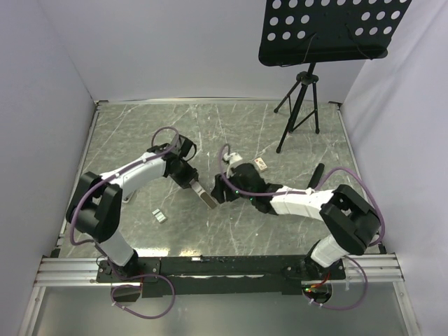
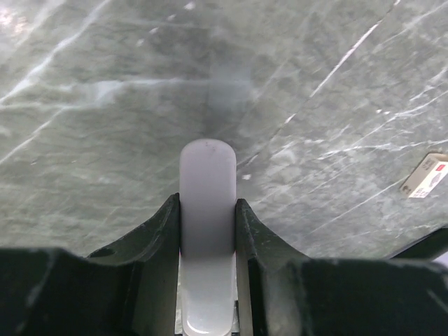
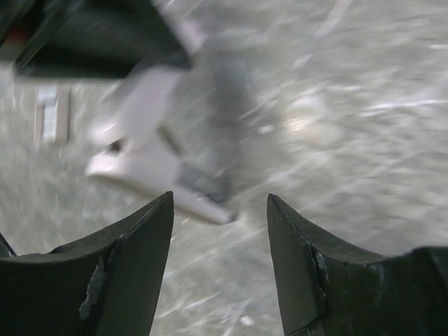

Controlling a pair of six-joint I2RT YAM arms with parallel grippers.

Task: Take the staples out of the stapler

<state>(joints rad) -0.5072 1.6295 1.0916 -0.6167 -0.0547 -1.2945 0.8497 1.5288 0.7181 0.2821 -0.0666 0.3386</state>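
Observation:
The slim white stapler [image 2: 206, 175] sticks out forward between the fingers of my left gripper [image 2: 206, 204], which is shut on its sides and holds it above the marble table. From above, the stapler [image 1: 205, 197] slants down to the right from the left gripper [image 1: 192, 183]. In the right wrist view the stapler [image 3: 150, 164] looks blurred, its arms spread apart with a grey inner part showing. My right gripper [image 3: 219, 199] stands open just short of the stapler's tip, with nothing between its fingers. Seen from above, the right gripper [image 1: 219, 190] is next to the stapler's lower end.
A small grey ridged block [image 1: 159, 215] lies on the table left of the stapler. A small tan box with red [image 1: 262, 165] sits behind the right arm. A black music stand [image 1: 299, 105] rises at the back right. White walls enclose the table.

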